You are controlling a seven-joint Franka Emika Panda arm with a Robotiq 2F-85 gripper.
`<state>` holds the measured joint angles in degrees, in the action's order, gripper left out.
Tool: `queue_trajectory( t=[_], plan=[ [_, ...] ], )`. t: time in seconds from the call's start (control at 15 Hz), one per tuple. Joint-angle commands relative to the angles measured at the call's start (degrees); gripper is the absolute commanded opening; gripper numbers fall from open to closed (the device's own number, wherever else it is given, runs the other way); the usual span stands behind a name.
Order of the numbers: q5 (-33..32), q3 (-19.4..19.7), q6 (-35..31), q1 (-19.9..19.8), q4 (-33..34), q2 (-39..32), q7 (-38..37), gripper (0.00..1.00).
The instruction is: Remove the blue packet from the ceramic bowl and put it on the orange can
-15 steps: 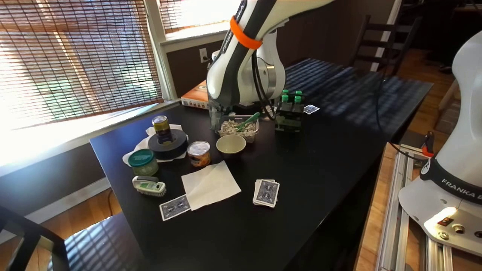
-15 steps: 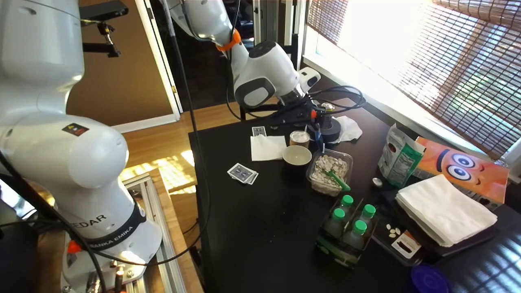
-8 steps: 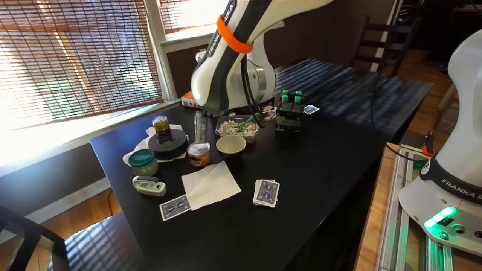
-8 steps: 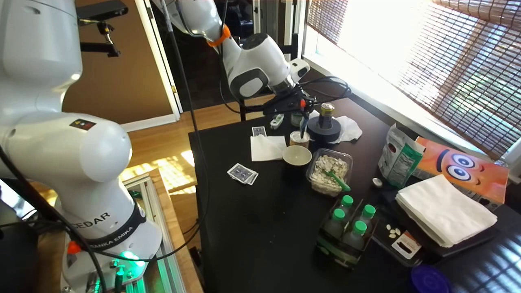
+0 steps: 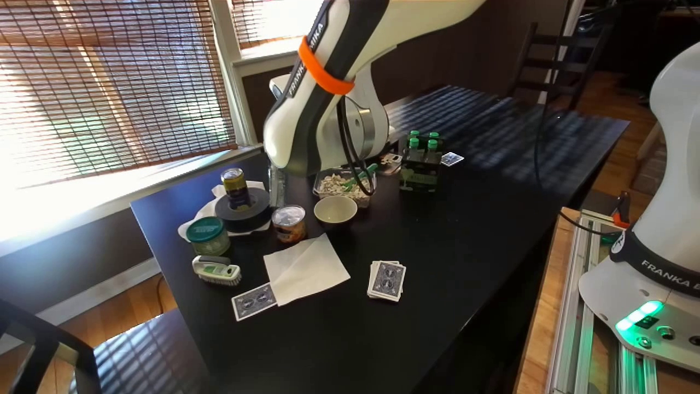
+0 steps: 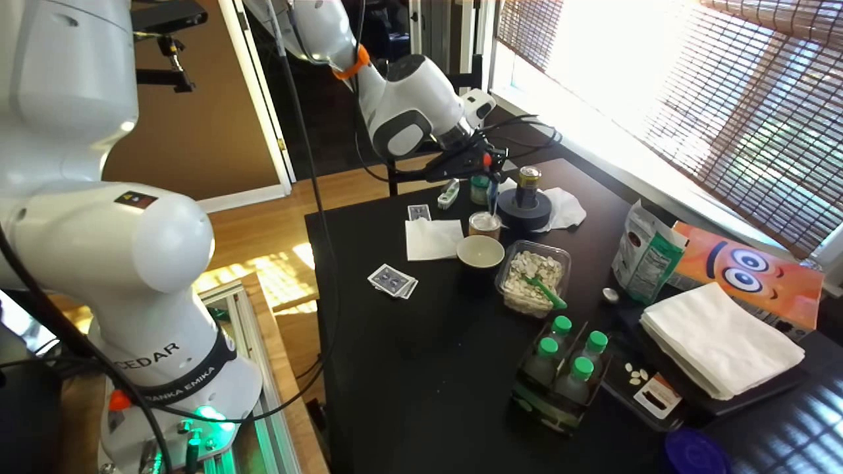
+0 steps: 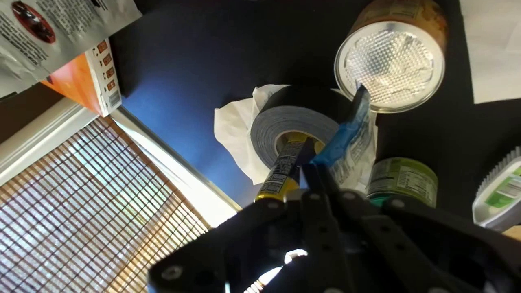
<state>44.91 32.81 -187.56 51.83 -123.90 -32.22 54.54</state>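
The blue packet hangs from my gripper, which is shut on its end; it looks blue and clear and also shows in both exterior views. In the wrist view its free end overlaps the rim of the orange can, which has a shiny foil top. That can stands on the table in both exterior views. In an exterior view the packet's lower end hangs behind the can; contact cannot be told. The pale ceramic bowl stands beside the can, with nothing visible inside.
A tape roll with a yellow-topped can standing in it is close by. A green-lidded jar, a brush, a napkin, an oat tub and a bottle carrier are around.
The arm has carried the packet from beside the oat tub toward the orange can and slightly past it. In the last half second it has shifted slightly. The base light turned from white to green.
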Motion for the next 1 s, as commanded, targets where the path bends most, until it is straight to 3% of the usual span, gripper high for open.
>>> queue_trajectory(
  t=[0.0, 0.93],
  plan=[
    [0.9, 0.1, -3.4, 0.7, 2.9, -4.7, -1.7, 0.0],
    [0.6, 4.9, -3.0, 3.3, 6.3, -13.5, -4.1, 0.0]
  ],
)
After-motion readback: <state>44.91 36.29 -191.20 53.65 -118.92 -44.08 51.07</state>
